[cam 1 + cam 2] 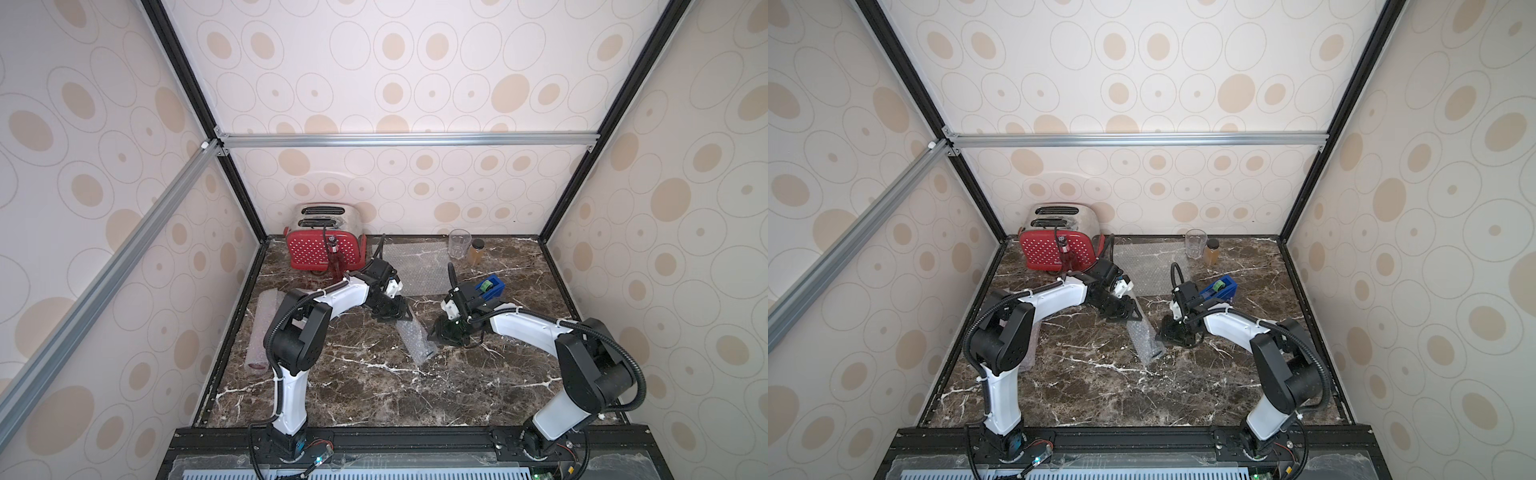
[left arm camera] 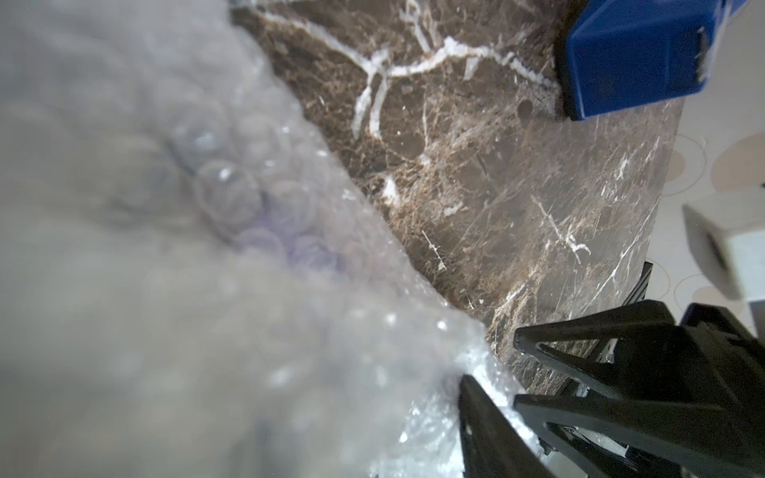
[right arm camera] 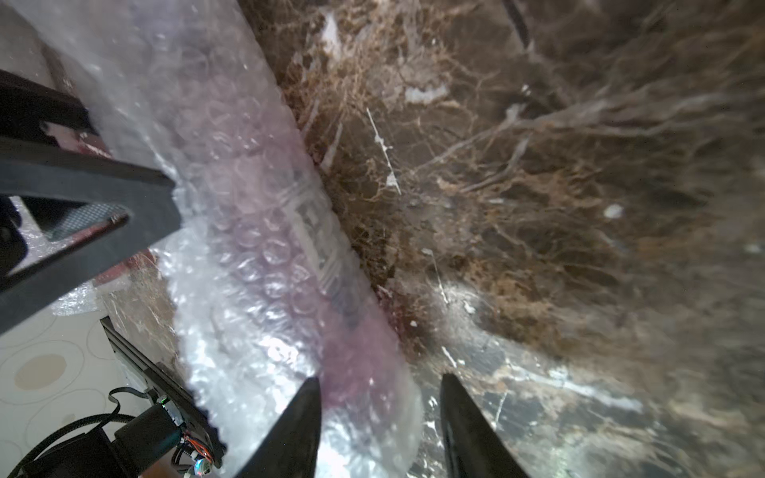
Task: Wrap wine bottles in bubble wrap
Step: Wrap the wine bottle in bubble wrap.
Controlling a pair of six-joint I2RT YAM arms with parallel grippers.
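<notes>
Right wrist view showed the right tool (image 3: 380, 377) with its tips apart. One end of a bubble wrap (image 3: 215, 331) roll lay on the counter (image 3: 538, 207) partly between them, one tip over the wrap and the other clear of it above bare counter. A pinkish wine bottle (image 3: 289, 248) showed dimly through the wrap. In both top views the roll lay slantwise between the tools, with the left tool (image 1: 397, 318) at its far end. Whether the left tool was clamped on the wrap could not be told.
</notes>
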